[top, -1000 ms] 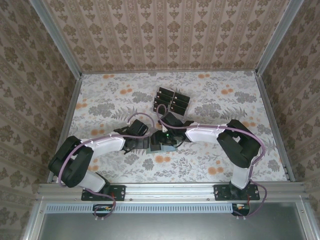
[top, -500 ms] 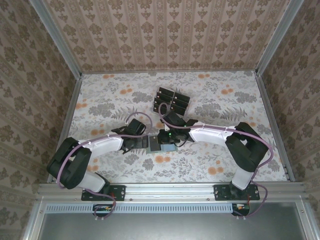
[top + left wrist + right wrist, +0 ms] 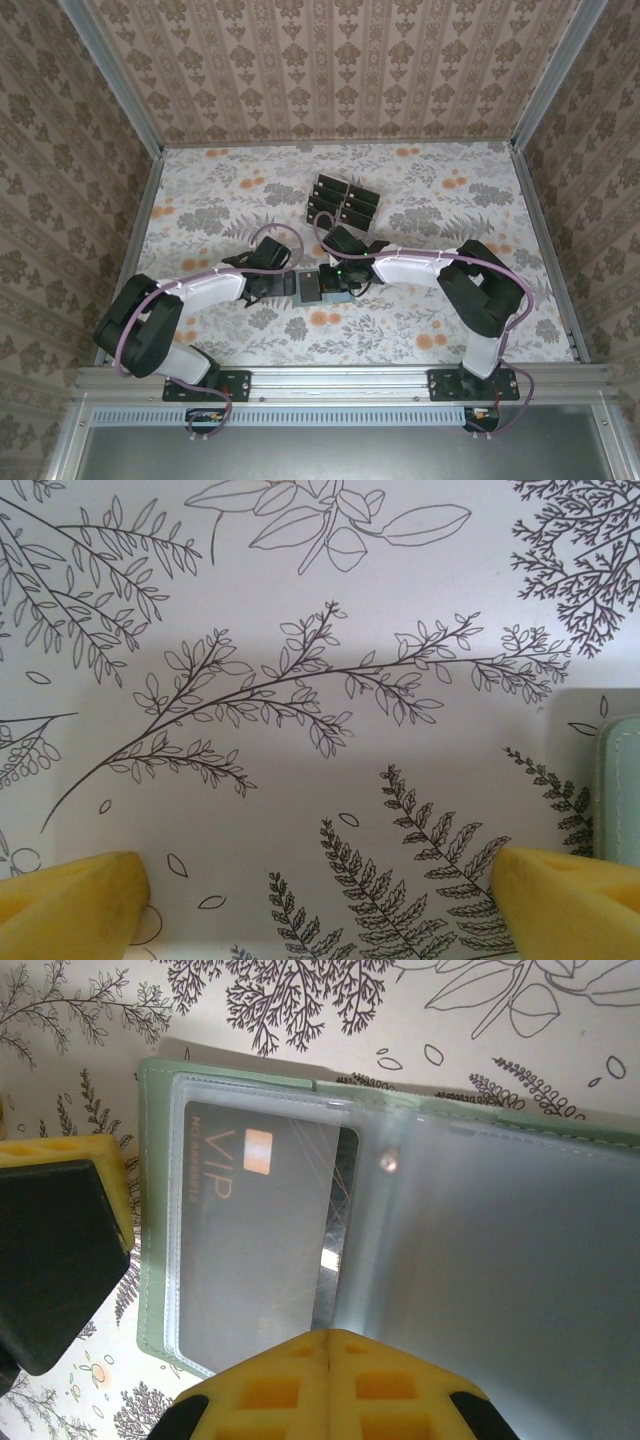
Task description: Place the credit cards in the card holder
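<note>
Right jaws closed above open card holder (image 3: 500, 1230), credit card (image 3: 260, 1240) inside | left jaws spread wide, holder beside one fingertip (image 3: 560, 900)

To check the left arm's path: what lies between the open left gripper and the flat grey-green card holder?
Only bare leaf-printed table cover lies between the left gripper and the card holder, as the left wrist view shows.
</note>
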